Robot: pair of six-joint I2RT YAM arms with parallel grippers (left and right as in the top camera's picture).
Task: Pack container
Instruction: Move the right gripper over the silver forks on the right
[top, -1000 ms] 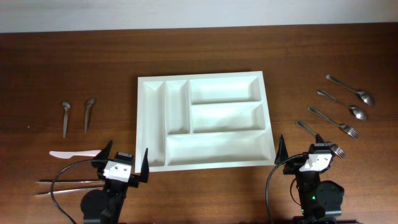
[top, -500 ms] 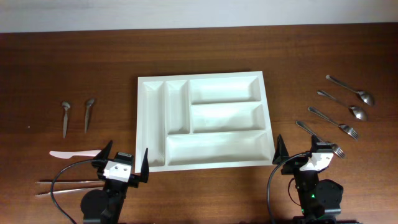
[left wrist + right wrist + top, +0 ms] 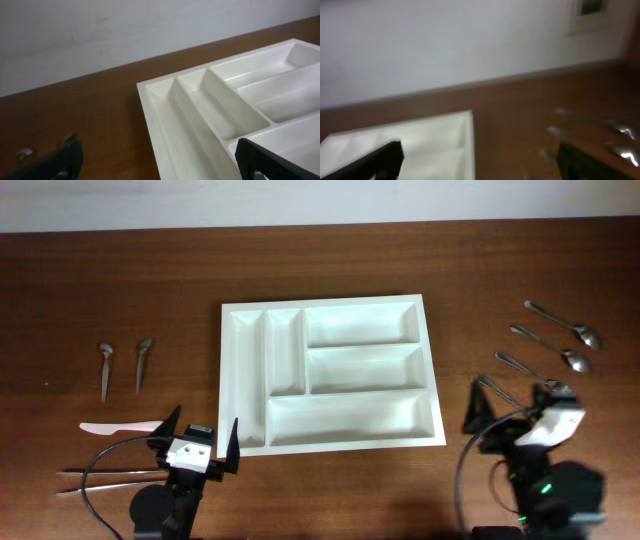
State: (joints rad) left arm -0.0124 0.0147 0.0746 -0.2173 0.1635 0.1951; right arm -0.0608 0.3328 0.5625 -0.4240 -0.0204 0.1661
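Observation:
The white container with five compartments lies in the middle of the table, all compartments empty. My left gripper is open and empty just off the tray's front left corner; the left wrist view shows the tray's narrow compartments ahead of its fingers. My right gripper is open and empty to the right of the tray's front right corner, beside two forks. The right wrist view is blurred, showing the tray corner at left, utensils at right, and its fingers wide apart.
Two spoons lie at the far right. At the left lie two small spoons, a pink knife and thin metal utensils near the front edge. A pale wall stands behind the table.
My right arm has swung to the right, away from the tray corner and over the near fork. The left arm and all utensils have not moved.

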